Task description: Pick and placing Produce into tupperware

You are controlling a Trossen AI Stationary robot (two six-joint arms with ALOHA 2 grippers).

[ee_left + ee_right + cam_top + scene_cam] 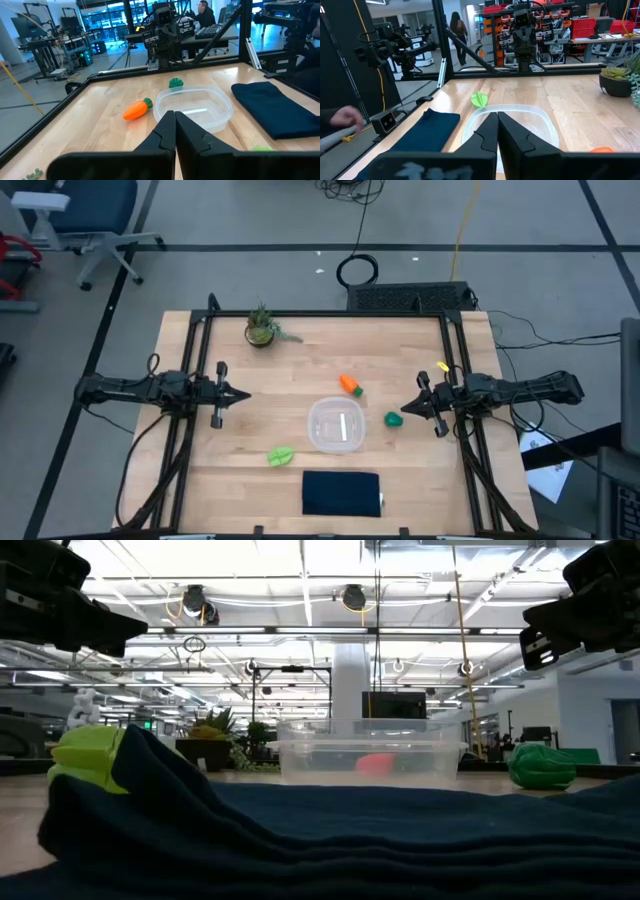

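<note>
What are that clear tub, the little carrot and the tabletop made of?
The tub looks like thin translucent plastic: the wood shows through its walls, and its rim shines. The carrot seems to be smooth, matte moulded plastic or rubber, a toy. The tabletop looks like pale wood in jointed strips with visible grain.

Grey floor (250, 220) with dark lines, a blue office chair (85, 210) in the corner, bright ceiling strip lights (230, 585) overhead.

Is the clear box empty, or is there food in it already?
Empty. The clear box holds nothing; the carrot, green lump and leafy piece all lie outside it on the table.
</note>
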